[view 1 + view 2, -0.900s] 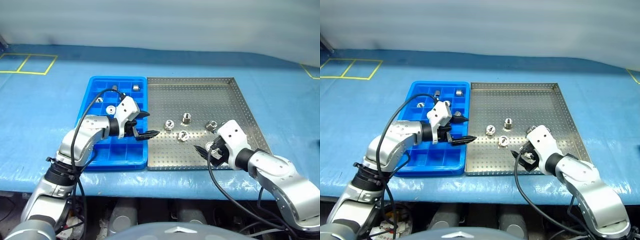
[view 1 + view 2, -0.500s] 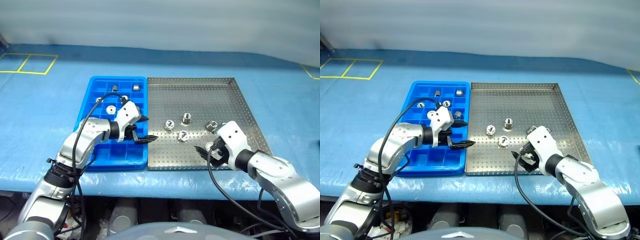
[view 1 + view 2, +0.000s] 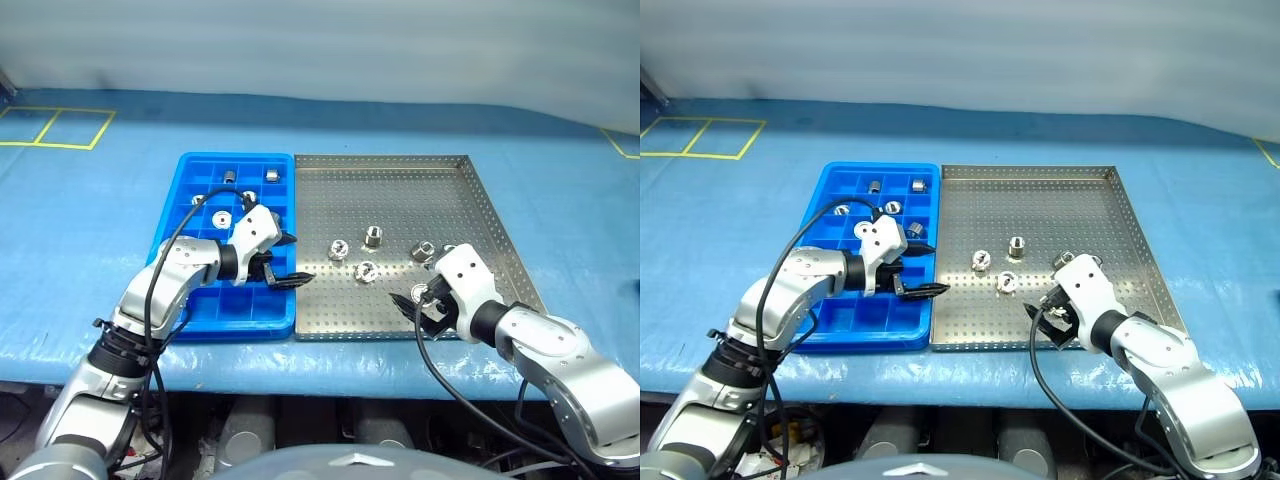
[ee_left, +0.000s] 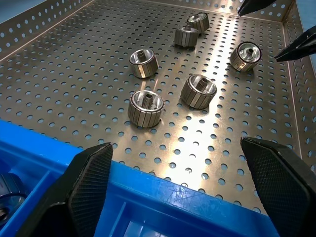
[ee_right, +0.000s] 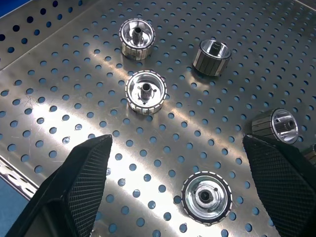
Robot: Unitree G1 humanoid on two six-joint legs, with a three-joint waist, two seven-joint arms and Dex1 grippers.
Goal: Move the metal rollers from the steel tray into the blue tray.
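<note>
Since the earlier frames our left gripper (image 3: 283, 259) has barely moved from the near right edge of the blue tray (image 3: 176, 208), while our right gripper (image 3: 417, 306) sits where it was over the near right part of the steel tray (image 3: 400, 185). We see both sets of fingers spread wide and nothing held in either. Across the views, the steel tray holds six metal rollers (image 4: 146, 107), all in its nearer half: we count three toward the middle in the head view, one just ahead of our right gripper (image 5: 206, 196), and two more just beyond that gripper. The blue tray, touching the steel tray's left side, carries rollers in its far compartments; we count six there (image 3: 271, 174), each in its own square, though our left arm covers some cells, so we cannot tell whether more lie beneath it. The trays rest on a blue cloth (image 3: 90, 220)
</note>
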